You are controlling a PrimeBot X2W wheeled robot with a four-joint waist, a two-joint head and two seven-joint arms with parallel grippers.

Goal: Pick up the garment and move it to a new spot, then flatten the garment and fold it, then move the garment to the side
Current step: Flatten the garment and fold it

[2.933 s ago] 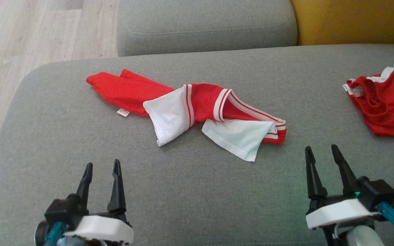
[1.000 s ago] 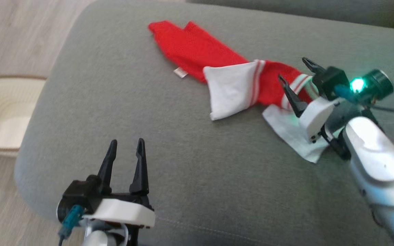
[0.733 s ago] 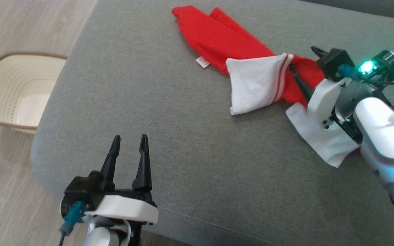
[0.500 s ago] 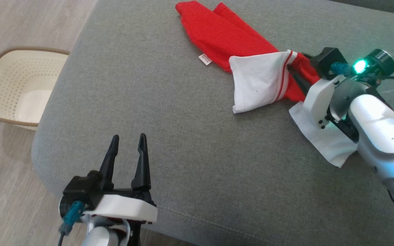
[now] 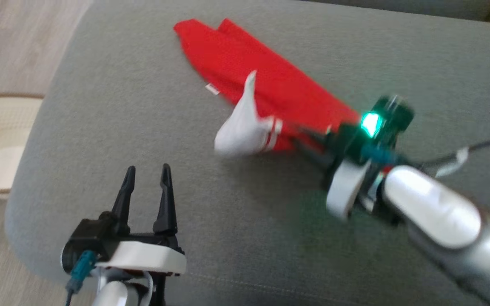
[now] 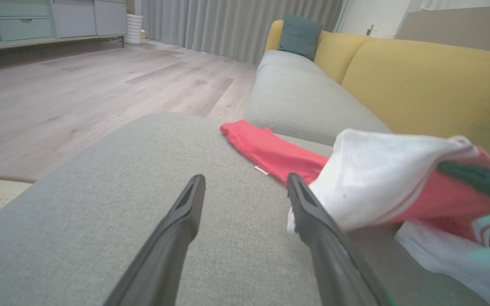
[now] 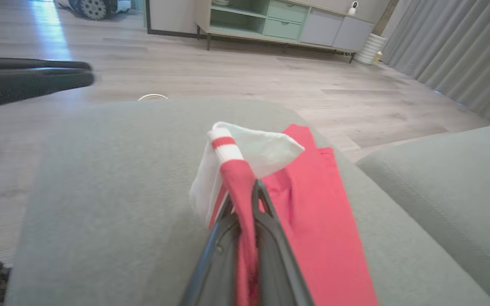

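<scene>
One red-and-white garment (image 5: 279, 97) lies stretched across the grey seat cushion (image 5: 245, 229), its white sleeve bunched up. I see my right gripper (image 7: 245, 197) pinched tight on a red fold of it. Left gripper (image 5: 147, 168) hangs over bare cushion, fingers spread, apart from the cloth.
</scene>
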